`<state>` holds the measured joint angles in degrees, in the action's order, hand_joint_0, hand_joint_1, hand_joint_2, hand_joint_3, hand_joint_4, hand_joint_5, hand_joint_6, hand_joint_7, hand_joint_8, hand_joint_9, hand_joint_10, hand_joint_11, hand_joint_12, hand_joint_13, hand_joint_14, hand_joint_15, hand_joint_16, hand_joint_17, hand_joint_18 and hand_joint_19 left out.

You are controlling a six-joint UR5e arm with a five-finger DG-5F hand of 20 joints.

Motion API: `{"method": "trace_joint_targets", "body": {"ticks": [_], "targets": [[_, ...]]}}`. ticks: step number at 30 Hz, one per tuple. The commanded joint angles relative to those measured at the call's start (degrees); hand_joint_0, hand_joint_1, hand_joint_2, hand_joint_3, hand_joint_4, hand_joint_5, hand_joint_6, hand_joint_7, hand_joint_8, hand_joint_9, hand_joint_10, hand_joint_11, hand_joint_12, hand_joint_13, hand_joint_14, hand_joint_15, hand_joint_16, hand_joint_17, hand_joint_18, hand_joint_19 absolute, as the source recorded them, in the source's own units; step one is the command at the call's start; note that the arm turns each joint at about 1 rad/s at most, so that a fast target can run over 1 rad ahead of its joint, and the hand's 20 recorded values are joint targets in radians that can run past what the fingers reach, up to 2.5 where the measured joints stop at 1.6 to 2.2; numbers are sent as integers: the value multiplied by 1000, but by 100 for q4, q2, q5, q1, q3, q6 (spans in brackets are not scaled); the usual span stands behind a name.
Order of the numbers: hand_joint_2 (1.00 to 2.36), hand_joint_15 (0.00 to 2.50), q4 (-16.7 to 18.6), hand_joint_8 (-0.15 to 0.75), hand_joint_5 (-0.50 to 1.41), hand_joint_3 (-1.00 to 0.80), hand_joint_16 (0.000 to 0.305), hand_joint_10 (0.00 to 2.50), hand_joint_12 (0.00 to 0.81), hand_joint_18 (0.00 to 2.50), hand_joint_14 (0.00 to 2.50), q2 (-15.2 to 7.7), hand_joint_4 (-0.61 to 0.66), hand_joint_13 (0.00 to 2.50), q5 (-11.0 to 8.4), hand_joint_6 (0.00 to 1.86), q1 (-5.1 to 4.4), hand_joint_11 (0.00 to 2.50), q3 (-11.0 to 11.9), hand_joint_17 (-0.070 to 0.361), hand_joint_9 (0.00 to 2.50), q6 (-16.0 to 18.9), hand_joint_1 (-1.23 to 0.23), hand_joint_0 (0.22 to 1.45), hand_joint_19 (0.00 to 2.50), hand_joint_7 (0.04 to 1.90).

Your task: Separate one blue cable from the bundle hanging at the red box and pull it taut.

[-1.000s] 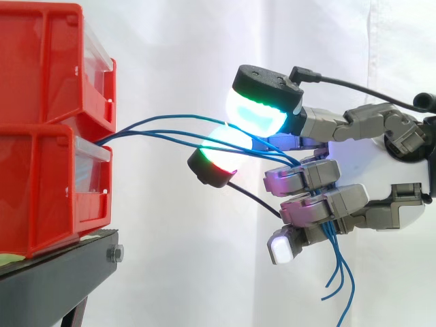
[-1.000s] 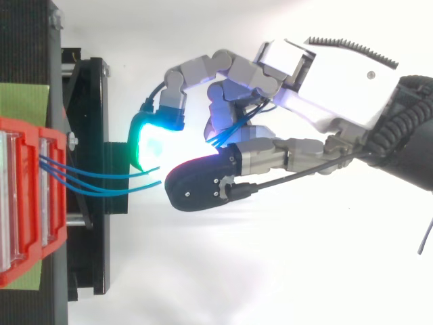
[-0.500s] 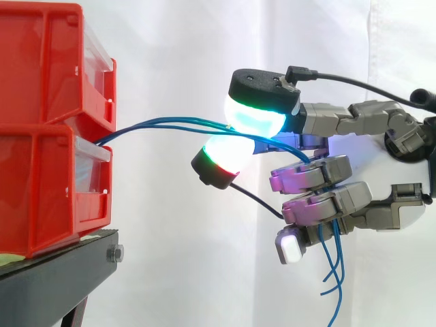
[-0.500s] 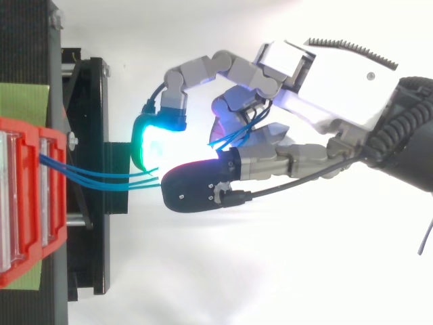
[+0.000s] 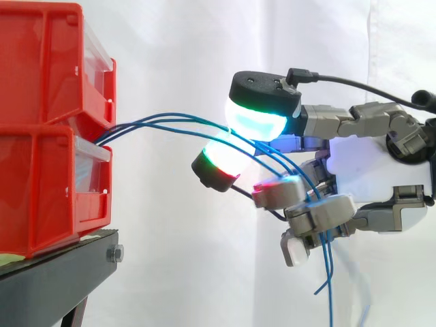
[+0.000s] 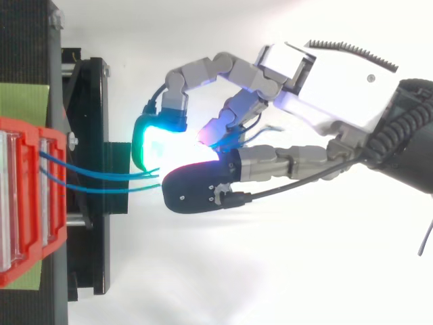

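Note:
Several thin blue cables point(image 5: 157, 119) come out between the two stacked red boxes point(image 5: 48, 191) and arc right into my hand point(image 5: 368, 170). There they pass between the green-glowing fingertip point(image 5: 255, 119) above and the red-and-white glowing pad point(image 5: 221, 160) below. Behind those, the lower fingers point(image 5: 320, 212) are curled round the strands, whose loose ends hang below the hand. From above, the cables point(image 6: 101, 177) run slack from the red box point(image 6: 27, 196) to the hand point(image 6: 318, 74). No single strand is parted from the rest.
The red boxes sit on a black stand point(image 5: 61, 272) at the left, with its frame point(image 6: 95, 223) reaching toward the hand. A white curtain hangs behind. Open air lies below and right of the boxes.
The lower fingers have loosened and reached left and down. The cables now arc higher out of the boxes, and their hanging ends have swung farther apart. The two upper pads have hardly moved.

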<state>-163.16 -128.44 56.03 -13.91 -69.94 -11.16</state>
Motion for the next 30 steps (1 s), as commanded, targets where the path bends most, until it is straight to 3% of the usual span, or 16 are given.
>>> {"method": "trace_joint_targets", "body": {"ticks": [1,2,3,4,6,9,15,27,29,30], "targets": [[1020,1659,21,240,-145,-17,50,27,354,842,427,3,-172,1149,-21,888,-7,1167,-46,113,995,0,-705,597,927,1192],[1021,1760,39,228,-145,-19,49,26,346,820,128,-6,-176,1163,-39,886,-16,1027,-90,110,931,9,-707,596,923,1198],[1020,1734,65,227,-145,-17,49,25,351,811,4,-6,-177,1144,-48,885,-16,870,-107,110,868,18,-708,596,915,1199],[1020,1678,83,229,-145,-19,49,22,354,806,9,3,-178,1108,-57,885,-24,845,-125,110,864,18,-709,596,916,1200],[1022,1248,136,220,-146,-18,48,21,370,788,25,3,-182,947,-74,884,-33,669,-169,107,781,44,-711,595,902,1207],[1021,828,232,209,-145,-17,48,20,361,778,27,3,-190,790,-74,882,-42,518,-213,108,711,53,-714,595,871,1208],[1021,269,250,197,-143,-16,46,5,328,645,11,3,-201,481,-92,880,-51,144,-222,104,566,53,-724,592,643,1201],[1021,257,188,208,-142,-1,46,8,325,605,10,3,-196,441,-101,878,-77,189,-257,103,605,105,-726,588,649,1223],[1021,257,259,211,-139,4,46,7,328,607,10,-6,-195,444,-118,880,-95,192,-380,104,614,149,-726,588,639,1216],[1019,256,505,217,-137,17,48,7,334,617,10,3,-185,450,-145,880,-121,198,-556,107,628,246,-729,588,643,1210]]}}
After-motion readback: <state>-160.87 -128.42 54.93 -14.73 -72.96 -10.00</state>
